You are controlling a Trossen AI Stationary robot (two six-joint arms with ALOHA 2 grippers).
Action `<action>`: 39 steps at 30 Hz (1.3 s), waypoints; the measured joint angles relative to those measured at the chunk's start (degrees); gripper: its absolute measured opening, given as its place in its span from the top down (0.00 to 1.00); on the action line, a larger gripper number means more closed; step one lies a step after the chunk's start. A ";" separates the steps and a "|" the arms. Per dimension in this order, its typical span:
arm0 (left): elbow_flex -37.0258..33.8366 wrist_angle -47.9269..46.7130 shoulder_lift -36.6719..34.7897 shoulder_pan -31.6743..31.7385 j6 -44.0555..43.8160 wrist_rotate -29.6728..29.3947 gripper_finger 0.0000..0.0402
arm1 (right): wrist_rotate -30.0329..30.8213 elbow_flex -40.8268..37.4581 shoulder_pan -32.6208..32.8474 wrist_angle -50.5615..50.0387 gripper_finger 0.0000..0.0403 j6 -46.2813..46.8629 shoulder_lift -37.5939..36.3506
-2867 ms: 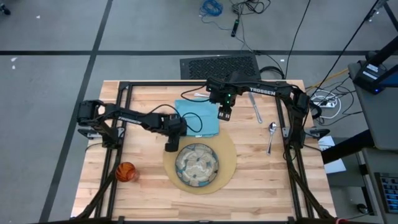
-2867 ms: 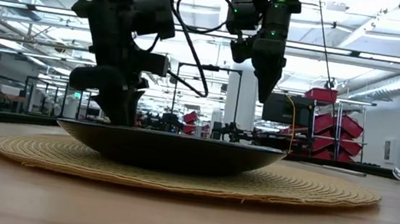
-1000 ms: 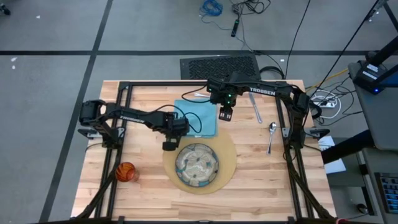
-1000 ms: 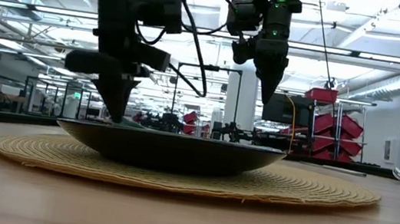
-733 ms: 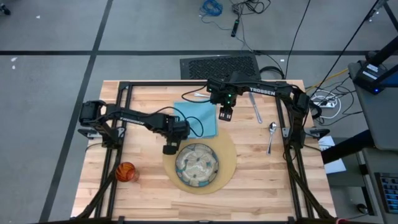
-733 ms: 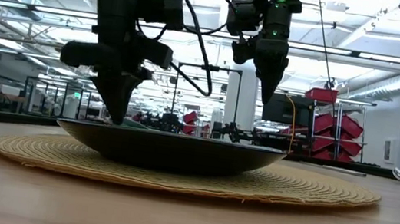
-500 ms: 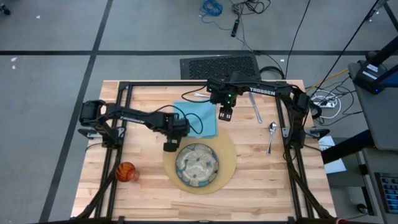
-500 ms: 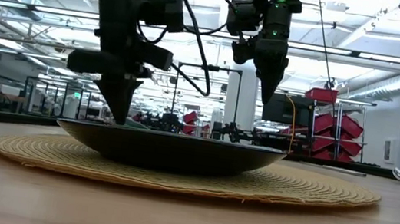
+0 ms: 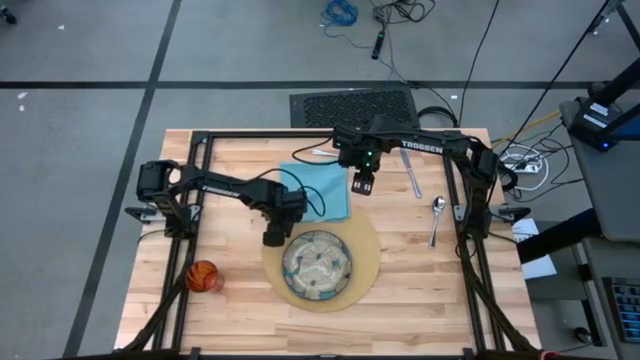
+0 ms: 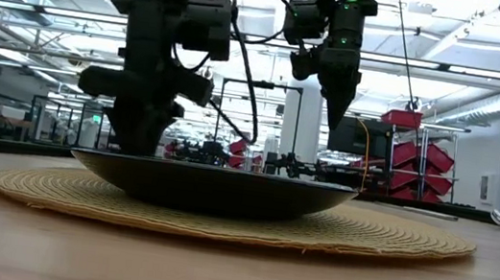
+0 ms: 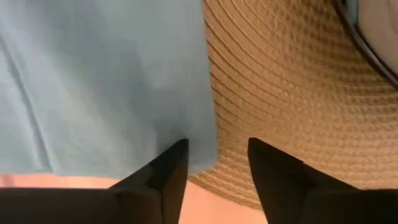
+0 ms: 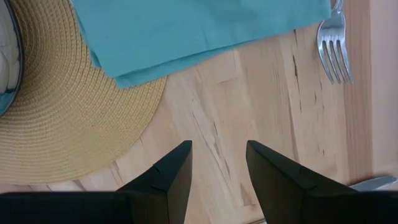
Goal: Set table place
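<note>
The light-blue napkin (image 9: pixel 318 188) lies flat on the table (image 9: pixel 230 310); its near edge overlaps the round tan mat (image 9: pixel 366 262). The greenish plate (image 9: pixel 316 263) sits on the mat. My left gripper (image 9: pixel 274 238) is open and low at the napkin's near-left corner, by the mat's rim. In the left wrist view (image 11: pixel 217 144) the corner lies between its fingers. In the low view (image 10: pixel 139 140) the plate hides its tips. My right gripper (image 9: pixel 362 187) is open and empty, up above the table beside the napkin's right edge (image 12: pixel 217 146). My left gripper comes from above with its fingers (image 11: pixel 177 163) on either side of the napkin's near-left corner (image 11: pixel 208 158), where it lies on the mat's rim. I cannot tell whether the fingers touch the cloth.
The orange cup (image 9: pixel 203 276) stands near the table's left front. The fork (image 12: pixel 333 43) lies by the napkin's far edge. The knife (image 9: pixel 412 172) and the spoon (image 9: pixel 437 214) lie to the right of the mat. The black frame runs along the table's sides.
My left gripper has shifted slightly sideways near the napkin's near-left corner and turned a little about its own axis; the plate now hides its tips in the low view. The napkin, the plate and the mat lie as before.
</note>
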 joint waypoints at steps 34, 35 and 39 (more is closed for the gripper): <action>0.65 12.11 -4.74 19.21 18.85 -6.42 0.59 | -7.60 -3.47 -11.46 29.59 0.64 -5.02 10.86; 0.52 13.52 -4.73 20.00 19.84 -7.04 0.59 | -7.65 -3.44 -11.67 29.60 0.64 -5.33 10.88; 0.51 16.33 -4.72 23.46 21.91 -6.92 0.59 | -7.62 -3.44 -12.51 29.36 0.64 -5.95 10.99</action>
